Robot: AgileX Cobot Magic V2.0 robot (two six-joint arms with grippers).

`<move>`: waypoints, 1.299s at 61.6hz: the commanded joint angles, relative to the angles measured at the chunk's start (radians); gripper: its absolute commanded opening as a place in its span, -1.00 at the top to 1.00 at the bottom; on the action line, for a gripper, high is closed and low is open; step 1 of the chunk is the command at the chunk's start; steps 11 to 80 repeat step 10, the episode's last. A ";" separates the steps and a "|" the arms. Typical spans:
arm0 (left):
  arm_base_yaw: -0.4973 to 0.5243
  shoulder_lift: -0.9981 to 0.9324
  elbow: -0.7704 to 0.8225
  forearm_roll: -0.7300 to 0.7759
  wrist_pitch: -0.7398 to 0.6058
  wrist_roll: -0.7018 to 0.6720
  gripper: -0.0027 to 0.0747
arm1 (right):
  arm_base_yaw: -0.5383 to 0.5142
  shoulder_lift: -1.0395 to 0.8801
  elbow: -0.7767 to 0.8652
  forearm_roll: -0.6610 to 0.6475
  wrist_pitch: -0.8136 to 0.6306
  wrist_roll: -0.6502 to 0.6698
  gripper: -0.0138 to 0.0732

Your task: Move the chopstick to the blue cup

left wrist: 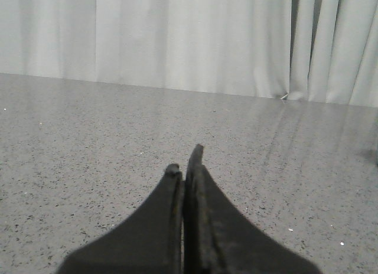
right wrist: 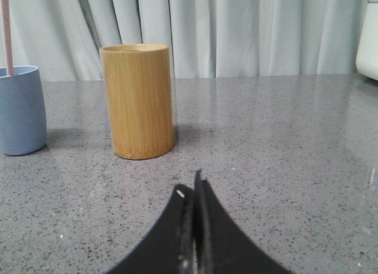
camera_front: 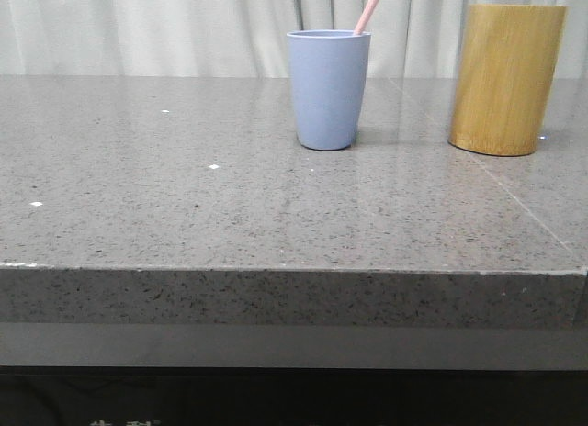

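The blue cup (camera_front: pixel 328 89) stands upright on the grey stone table, near the middle at the back. A pale pink chopstick (camera_front: pixel 369 9) leans out of its rim toward the upper right. The cup (right wrist: pixel 20 108) and chopstick (right wrist: pixel 6 32) also show in the right wrist view. No gripper shows in the front view. My left gripper (left wrist: pixel 185 163) is shut and empty, low over bare table. My right gripper (right wrist: pixel 191 185) is shut and empty, a short way in front of the bamboo holder (right wrist: pixel 137 100).
The yellow-brown bamboo holder (camera_front: pixel 506 79) stands to the right of the blue cup. The table's front edge (camera_front: pixel 294 270) runs across the front view. White curtains hang behind the table. A white object (right wrist: pixel 369 38) sits at the far edge of the right wrist view.
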 commanded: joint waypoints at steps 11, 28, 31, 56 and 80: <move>-0.006 -0.023 0.012 -0.007 -0.075 -0.003 0.98 | 0.002 -0.020 -0.002 0.003 -0.085 -0.011 0.84; -0.006 -0.023 0.012 -0.007 -0.075 -0.003 0.98 | 0.002 -0.020 -0.002 0.003 -0.085 -0.011 0.84; -0.006 -0.023 0.012 -0.007 -0.075 -0.003 0.98 | 0.002 -0.020 -0.002 0.003 -0.085 -0.011 0.84; -0.006 -0.023 0.012 -0.007 -0.075 -0.003 0.98 | 0.002 -0.020 -0.002 0.003 -0.085 -0.011 0.84; -0.006 -0.023 0.012 -0.007 -0.075 -0.003 0.98 | 0.002 -0.020 -0.002 0.003 -0.085 -0.011 0.84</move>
